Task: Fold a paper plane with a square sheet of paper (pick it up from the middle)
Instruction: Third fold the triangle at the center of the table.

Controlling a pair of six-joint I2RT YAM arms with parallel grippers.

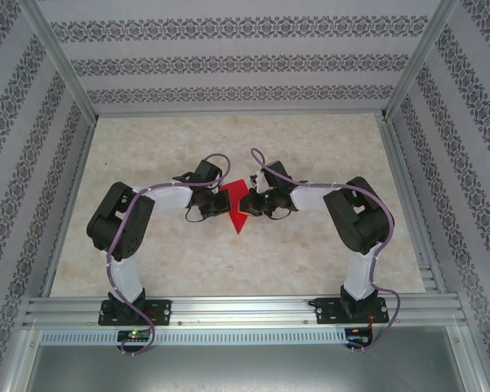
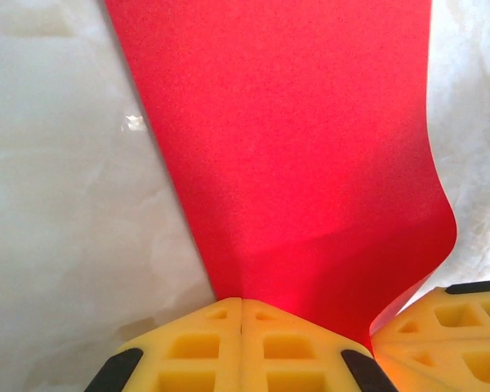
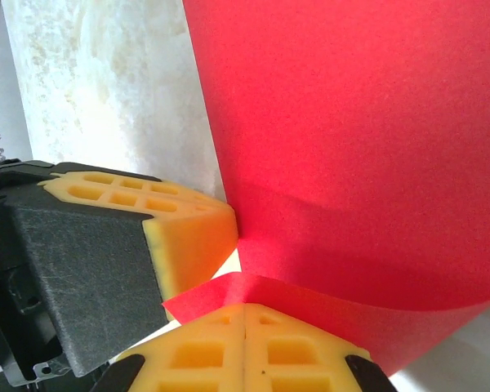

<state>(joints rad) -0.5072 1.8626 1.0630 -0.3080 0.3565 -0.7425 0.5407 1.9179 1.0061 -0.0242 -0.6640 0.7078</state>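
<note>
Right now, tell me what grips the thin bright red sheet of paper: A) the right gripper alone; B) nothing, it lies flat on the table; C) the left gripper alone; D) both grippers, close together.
D: the left gripper and the right gripper are each shut on the red sheet, side by side.

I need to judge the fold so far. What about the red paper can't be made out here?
Top external: the red paper is too small to show creases, partly covered by the left gripper and right gripper.
Left wrist: its far end is cut off by the top edge.
Right wrist: it runs off the top and right edges.
</note>
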